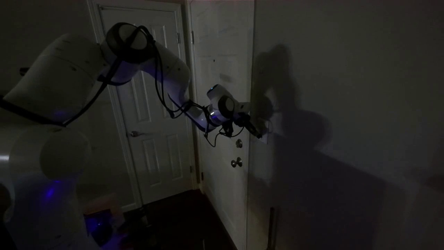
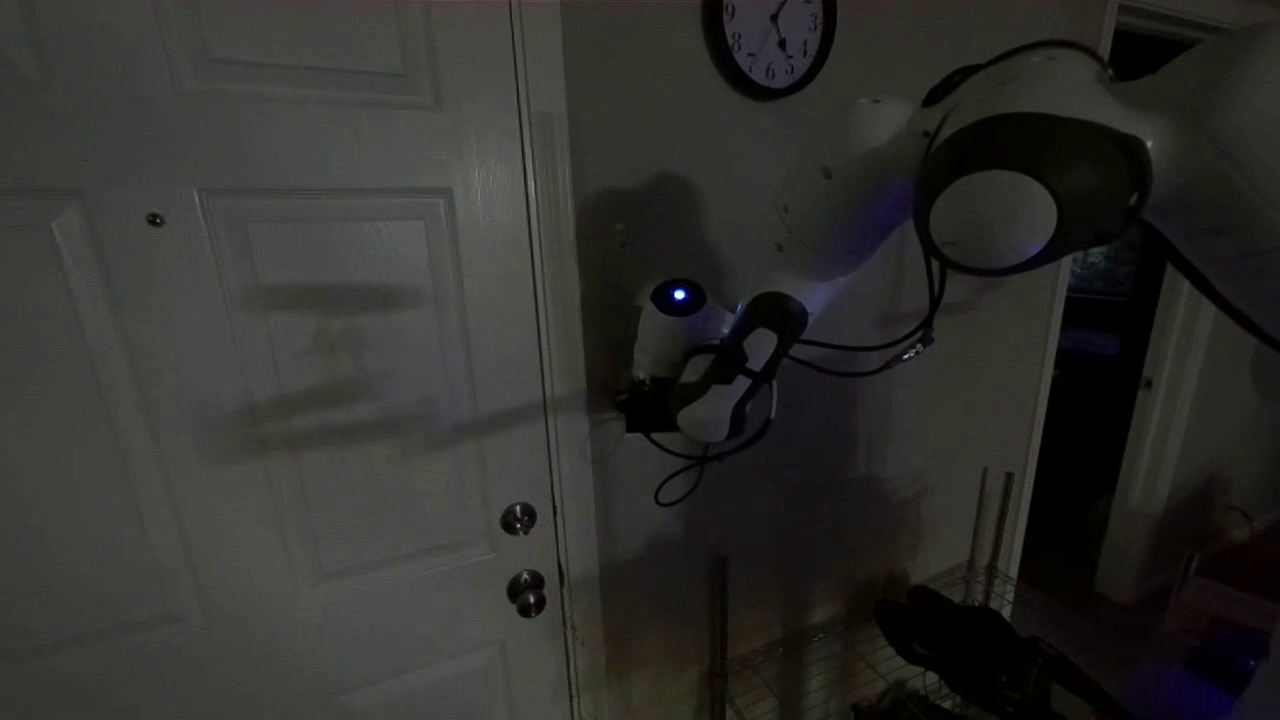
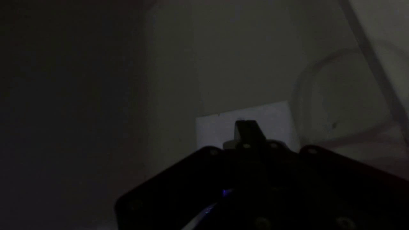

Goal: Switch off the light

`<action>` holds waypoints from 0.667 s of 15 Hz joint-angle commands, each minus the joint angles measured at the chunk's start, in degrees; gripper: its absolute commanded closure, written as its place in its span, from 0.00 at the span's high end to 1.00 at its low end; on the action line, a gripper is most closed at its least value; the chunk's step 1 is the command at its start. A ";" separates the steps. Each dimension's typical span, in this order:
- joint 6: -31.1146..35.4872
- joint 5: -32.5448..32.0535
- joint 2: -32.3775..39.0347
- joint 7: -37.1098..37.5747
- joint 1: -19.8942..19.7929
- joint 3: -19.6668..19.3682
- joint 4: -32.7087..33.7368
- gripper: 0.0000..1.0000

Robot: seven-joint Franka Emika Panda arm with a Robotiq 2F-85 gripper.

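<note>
- You're on the flip itself, likely its tail end. Room is dim in all views, so I read the light as already off. No lamp in view to prove it.
- Your claw [image 3: 249,124] looks pressed together, pinching nothing you can see. Dark hides the detail.
- Switch plate [image 3: 274,118] sits on the wall [image 1: 367,90], directly ahead of the claw. In your wrist view the claw tip covers the plate's middle; the upper edge shows past it.
- You can't make out the toggle: behind the tip or lost in the dark. Tip touching the plate or just short of it: can't tell.
- Door [image 1: 218,163] is just beside the claw, knob [image 1: 237,162] below it.
- Shadow [image 1: 295,139] of the arm [image 1: 170,69] lands on the wall near the claw, so some source out of view is probably lit. Confirm it isn't your light.
- Next: back straight off the wall, claw together. No vertical drag, or you may flip the toggle back.
- Once the tip clears the plate, check the toggle in your wrist view. On: one short push to the off side. Off: retreat, done.
</note>
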 commanded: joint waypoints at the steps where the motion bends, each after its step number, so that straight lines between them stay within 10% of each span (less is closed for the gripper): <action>1: -0.58 1.89 -3.18 -4.42 -1.54 2.64 -2.56 0.01; 10: -2.69 3.53 -9.58 -11.39 -10.81 16.67 -4.45 0.00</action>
